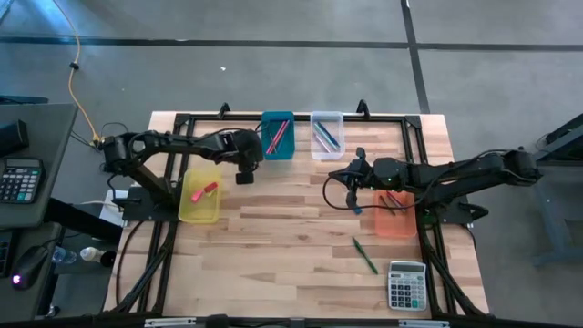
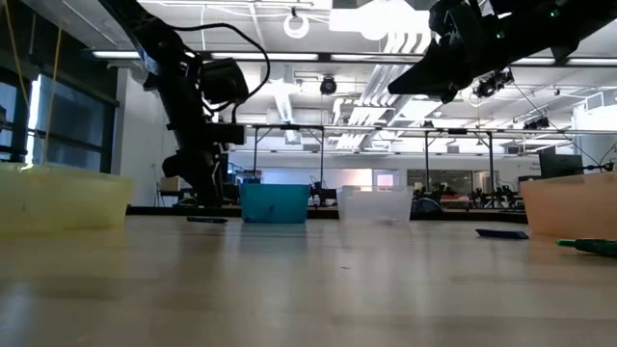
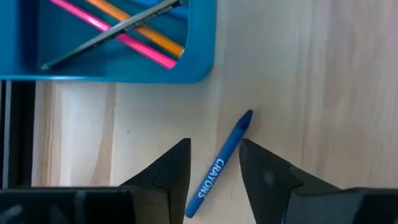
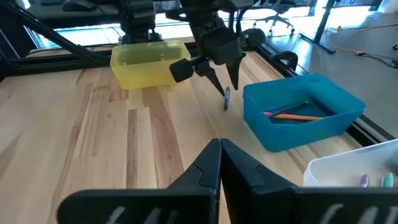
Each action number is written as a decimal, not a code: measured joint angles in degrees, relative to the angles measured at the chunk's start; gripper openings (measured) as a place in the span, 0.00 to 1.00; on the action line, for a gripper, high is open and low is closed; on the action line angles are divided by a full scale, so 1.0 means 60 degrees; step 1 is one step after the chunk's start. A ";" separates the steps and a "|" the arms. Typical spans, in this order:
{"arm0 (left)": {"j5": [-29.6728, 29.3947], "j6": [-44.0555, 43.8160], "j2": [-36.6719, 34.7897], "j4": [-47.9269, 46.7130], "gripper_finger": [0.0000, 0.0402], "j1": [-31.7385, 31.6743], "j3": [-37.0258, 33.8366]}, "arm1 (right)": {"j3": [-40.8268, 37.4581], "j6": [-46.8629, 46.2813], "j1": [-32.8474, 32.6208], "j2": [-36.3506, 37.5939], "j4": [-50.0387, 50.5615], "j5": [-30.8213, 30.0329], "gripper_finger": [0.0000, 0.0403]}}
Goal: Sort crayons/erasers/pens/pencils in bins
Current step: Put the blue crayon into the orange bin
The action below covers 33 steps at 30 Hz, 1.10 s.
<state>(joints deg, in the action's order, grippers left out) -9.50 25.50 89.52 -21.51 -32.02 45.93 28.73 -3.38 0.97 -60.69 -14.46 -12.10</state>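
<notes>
A blue crayon lies flat on the wooden table beside the teal bin. It also shows in the right wrist view. My left gripper is open and points down over the crayon, one finger on either side of it, touching nothing I can see. It shows in the high view between the teal bin and the yellow bin. My right gripper is shut and empty, high above the table near the orange bin. A red eraser lies in the yellow bin.
The clear bin holds pens, the teal bin thin pink and orange sticks, the orange bin some sticks. A small blue piece lies left of the orange bin. A green stick and a grey calculator lie at the near right.
</notes>
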 joint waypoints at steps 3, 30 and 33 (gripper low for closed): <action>0.0073 0.0121 0.0000 -0.0122 0.30 -0.0129 0.0008 | 0.0000 0.0000 0.0000 0.0000 0.0000 0.0000 0.00; 0.0729 0.0431 0.1133 -0.0400 0.22 -0.0455 0.0052 | 0.0000 0.0000 0.0004 -0.0002 0.0000 0.0000 0.00; 0.0877 0.0294 0.1087 -0.0592 0.17 -0.0310 0.0052 | 0.0000 0.0000 0.0003 0.0000 0.0000 0.0000 0.00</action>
<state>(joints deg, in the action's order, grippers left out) -4.24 27.27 96.04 -25.06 -33.87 46.24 28.73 -3.38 0.99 -60.69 -14.46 -12.10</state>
